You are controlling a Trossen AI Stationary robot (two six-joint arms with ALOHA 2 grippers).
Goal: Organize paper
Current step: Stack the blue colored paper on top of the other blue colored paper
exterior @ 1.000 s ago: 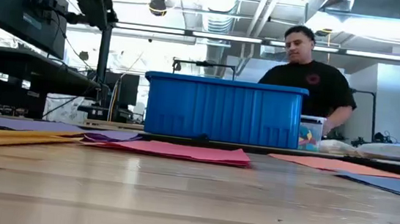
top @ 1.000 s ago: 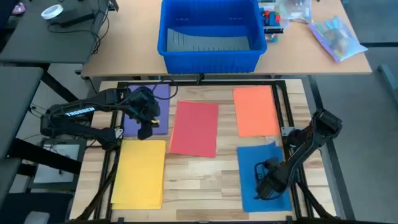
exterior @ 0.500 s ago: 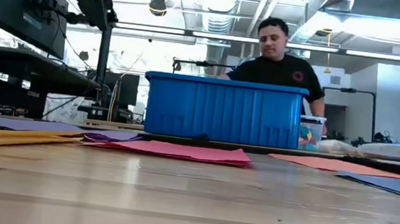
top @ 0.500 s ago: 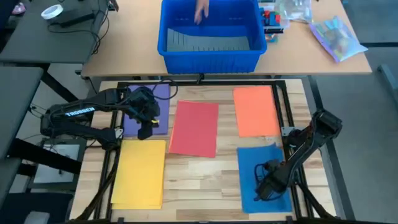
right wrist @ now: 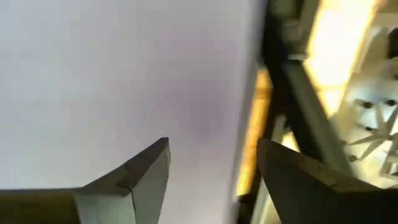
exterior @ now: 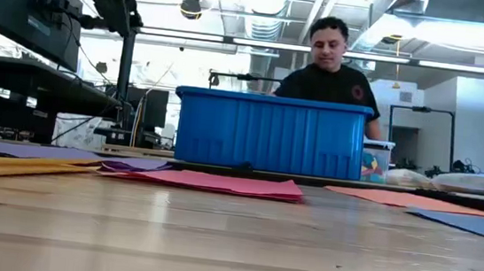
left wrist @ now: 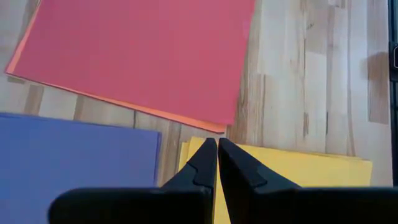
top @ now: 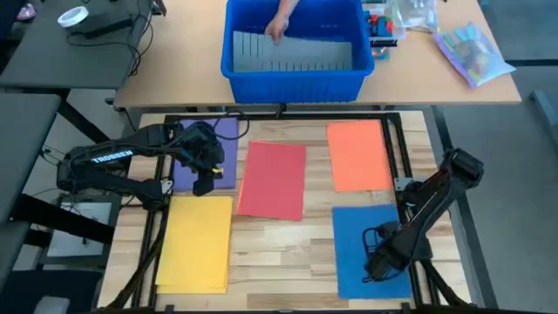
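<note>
Coloured letter-size paper sheets lie flat on the slatted wooden counter (top: 279, 253), five patches, none overlapping as far as the high view tells. Purple sheet (top: 223, 131) at far left, mostly hidden under the left arm; yellow sheet (top: 196, 242) just nearside of it, looks like a small stack with offset edges. Red sheet (top: 272, 179) in the middle; left wrist view shows an orange edge peeking from under it, so likely more than one sheet there. Orange sheet (top: 358, 154) far right, blue sheet (top: 366, 253) near right.

Left pincer (top: 203, 181) hovers over the seam between purple and yellow, fingers pressed together, gripping nothing. Right pincer (top: 373, 267) sits low over the blue sheet, fingers spread apart, nothing between them; contact with the paper can't be judged, wrist view too blurred.

Big blue plastic bin (top: 295, 48) stands on the tan desk beyond; a person's hand (top: 277, 28) reaches inside. Bin contents hard to make out.
</note>
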